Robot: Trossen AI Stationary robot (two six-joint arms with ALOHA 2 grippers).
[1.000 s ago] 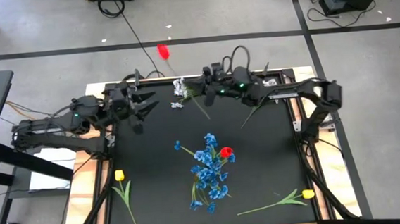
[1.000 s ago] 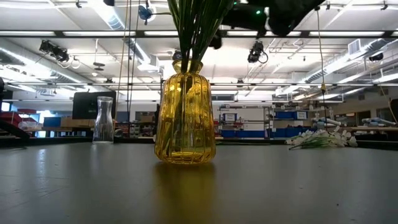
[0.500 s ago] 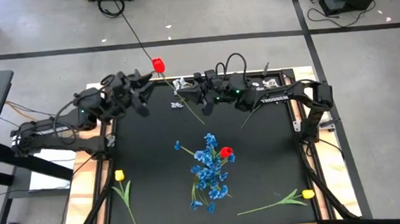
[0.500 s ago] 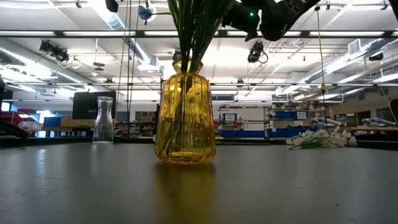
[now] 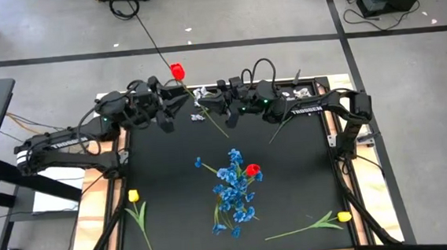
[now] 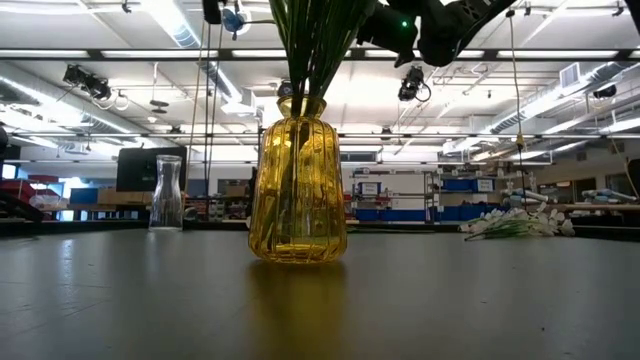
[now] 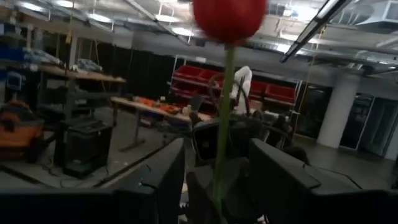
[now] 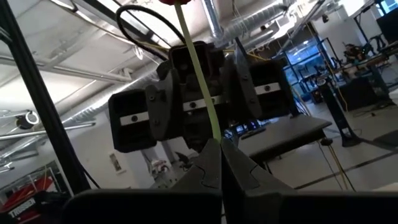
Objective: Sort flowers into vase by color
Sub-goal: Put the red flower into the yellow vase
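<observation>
1. I judge the sort about half done: blue sprays (image 5: 233, 189) and a red tulip (image 5: 252, 170) stand in the yellow vase (image 6: 297, 190) mid-frame; two yellow tulips (image 5: 133, 197) lie low on the desk (image 5: 291, 183), white sprays (image 5: 200, 101) at its top edge.
2. The held red tulip (image 5: 176, 70) sits upper centre; its stem runs through my partly open left claw (image 5: 176, 101) into the right claw (image 5: 205, 103), clamped shut on it.

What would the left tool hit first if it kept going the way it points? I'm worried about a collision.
Most likely the right tool: the left tool faces it head-on, with the red tulip's stem between them. How far apart they are is hard to judge.
</observation>
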